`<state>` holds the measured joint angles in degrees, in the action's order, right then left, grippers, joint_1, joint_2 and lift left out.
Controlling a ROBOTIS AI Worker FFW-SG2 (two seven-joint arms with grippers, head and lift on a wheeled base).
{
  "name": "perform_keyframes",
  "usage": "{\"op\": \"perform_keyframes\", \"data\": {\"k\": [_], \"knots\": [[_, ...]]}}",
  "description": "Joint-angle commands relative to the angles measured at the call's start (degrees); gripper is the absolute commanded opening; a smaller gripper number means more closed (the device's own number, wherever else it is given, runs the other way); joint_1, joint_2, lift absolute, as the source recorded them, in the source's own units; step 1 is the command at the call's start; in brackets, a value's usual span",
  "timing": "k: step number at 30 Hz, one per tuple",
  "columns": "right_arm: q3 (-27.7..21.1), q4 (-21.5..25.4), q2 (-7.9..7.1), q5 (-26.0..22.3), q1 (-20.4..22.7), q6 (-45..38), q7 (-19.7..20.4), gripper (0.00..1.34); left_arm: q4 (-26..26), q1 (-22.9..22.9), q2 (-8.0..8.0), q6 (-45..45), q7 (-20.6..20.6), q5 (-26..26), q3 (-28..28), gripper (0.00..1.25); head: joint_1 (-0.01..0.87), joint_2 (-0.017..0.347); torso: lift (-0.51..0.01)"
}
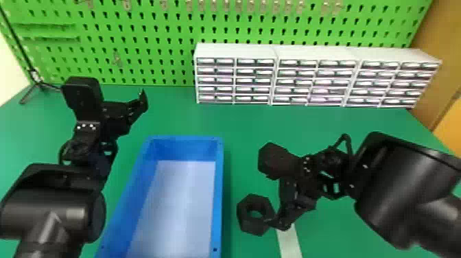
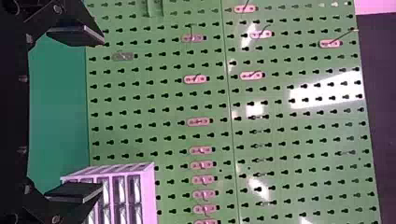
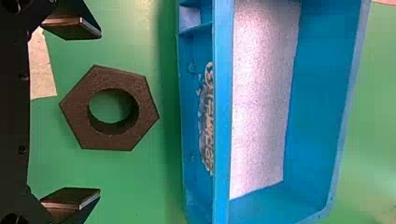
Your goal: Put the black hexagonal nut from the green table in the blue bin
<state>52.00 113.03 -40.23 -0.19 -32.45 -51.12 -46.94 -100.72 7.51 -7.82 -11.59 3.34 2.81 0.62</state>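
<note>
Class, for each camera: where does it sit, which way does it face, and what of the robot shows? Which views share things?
Head view: on the head, facing forward and down over the green table; both arms show.
Left wrist view: on the left wrist, facing the pegboard and drawer cabinet; the left pincer shows.
Right wrist view: on the right wrist, facing the black hexagonal nut and blue bin; the right pincer shows.
Shared: head and right wrist views, nut and bin.

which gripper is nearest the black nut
The right gripper: the black nut shows between its open fingers, to the right of the blue bin. The left gripper faces the green pegboard, its open fingers empty.
</note>
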Motion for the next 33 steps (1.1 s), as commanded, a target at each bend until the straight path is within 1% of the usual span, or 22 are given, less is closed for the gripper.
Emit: {"op": "perform_keyframes", "data": {"k": [1, 6, 12, 15, 22, 27, 33], "knots": [[2.58, -1.41, 0.59, -1.31, -1.48, -0.04, 0.0, 1.23, 0.0, 0.84, 0.0, 0.16, 0.0, 0.0, 0.35, 1.08, 0.683, 0.028, -0.096], [2.66, -2.64, 1.38, -1.75, -1.83, -0.04, -0.09, 1.23, 0.0, 1.9, 0.0, 0.86, 0.0, 0.09, 0.61, 1.08, 0.683, 0.028, -0.096], [2.14, -4.49, 3.49, 1.59, -1.65, 0.05, -2.99, 1.23, 0.26, 2.6, 0.0, 1.04, 0.0, 0.09, 0.97, 1.07, 0.683, 0.028, -0.096], [2.58, -4.84, 3.49, 1.51, -1.57, 0.14, -2.99, 1.23, 0.52, 3.04, 0.0, 1.22, 0.0, 0.09, 1.14, 1.08, 0.683, 0.028, -0.096], [4.42, -6.51, 4.28, -0.52, -1.3, 0.14, -3.07, 1.23, 0.88, 3.48, 0.09, 1.92, 0.0, 0.53, 1.32, 1.08, 0.683, 0.028, -0.096], [4.16, -7.56, 4.72, -1.57, -0.51, 0.14, -3.07, 1.23, 1.32, 4.09, 0.09, 2.09, 0.0, 0.53, 1.4, 1.08, 0.683, 0.028, -0.096], [4.77, -7.83, 5.24, -2.1, -0.51, -0.3, -3.07, 1.23, 4.22, 4.62, 0.09, 3.59, 0.0, 0.88, 1.58, 1.08, 0.683, 0.028, -0.096]]}}
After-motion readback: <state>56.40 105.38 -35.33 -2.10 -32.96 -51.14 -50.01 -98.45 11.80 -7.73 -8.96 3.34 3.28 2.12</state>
